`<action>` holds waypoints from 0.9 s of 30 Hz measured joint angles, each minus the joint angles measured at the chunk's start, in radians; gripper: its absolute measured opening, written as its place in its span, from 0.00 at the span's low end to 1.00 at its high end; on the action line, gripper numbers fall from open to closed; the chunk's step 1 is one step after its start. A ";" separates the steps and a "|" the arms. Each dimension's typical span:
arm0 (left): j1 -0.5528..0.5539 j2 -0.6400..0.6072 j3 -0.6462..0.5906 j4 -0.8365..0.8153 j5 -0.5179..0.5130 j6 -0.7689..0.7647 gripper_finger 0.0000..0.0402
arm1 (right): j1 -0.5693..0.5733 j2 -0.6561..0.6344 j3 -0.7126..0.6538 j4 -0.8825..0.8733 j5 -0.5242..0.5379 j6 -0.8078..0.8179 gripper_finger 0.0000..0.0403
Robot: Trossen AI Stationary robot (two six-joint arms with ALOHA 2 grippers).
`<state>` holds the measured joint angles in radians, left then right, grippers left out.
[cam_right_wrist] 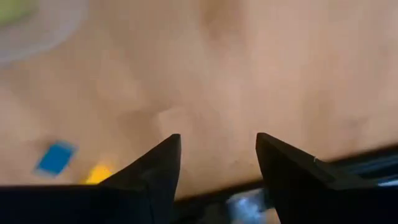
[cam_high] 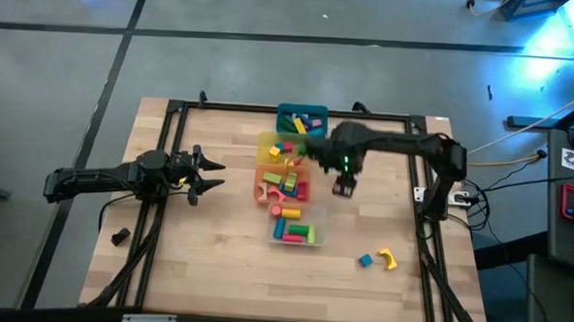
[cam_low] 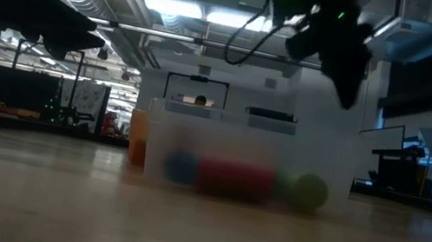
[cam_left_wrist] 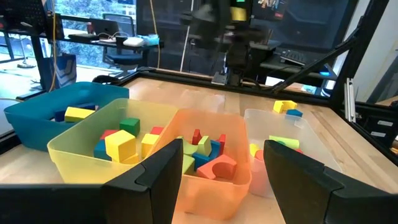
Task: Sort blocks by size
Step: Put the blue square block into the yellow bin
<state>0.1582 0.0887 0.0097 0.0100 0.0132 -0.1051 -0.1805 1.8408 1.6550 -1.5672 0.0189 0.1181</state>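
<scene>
the right gripper is hovering with fingers spread and empty, just beside the bin row. the two loose blocks, blue block and yellow arch, are lying on bare table nearer the front edge, far closer to this arm than to the left gripper, which is waiting spread and empty.

The right gripper points down at the bare wooden table. Its two dark fingers stand apart, with nothing between them. A blue block and a yellow block lie close together on the wood, off to one side of the fingers. A pale, blurred rim of a bin shows at one corner.
</scene>
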 joint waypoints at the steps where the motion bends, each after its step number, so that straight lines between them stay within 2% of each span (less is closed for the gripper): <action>1: 0.000 0.000 0.000 0.000 0.000 0.000 0.52 | 0.036 -0.001 -0.001 -0.013 -0.019 0.035 0.52; 6: 0.000 0.000 0.000 0.000 0.000 0.000 0.52 | 0.220 -0.006 -0.014 0.005 -0.039 0.131 0.52; 10: 0.000 0.000 0.000 0.000 0.000 0.000 0.52 | 0.358 -0.002 -0.014 0.000 -0.039 0.285 0.52; 19: 0.000 0.000 0.000 0.000 0.000 0.000 0.52 | 0.603 -0.002 -0.014 0.039 -0.033 0.894 0.52; 27: 0.000 0.000 0.000 0.000 0.000 0.000 0.52 | 0.784 -0.002 -0.014 0.084 -0.015 1.354 0.52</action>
<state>0.1584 0.0887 0.0097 0.0101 0.0132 -0.1051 0.6033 1.8389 1.6409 -1.4828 0.0039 1.4720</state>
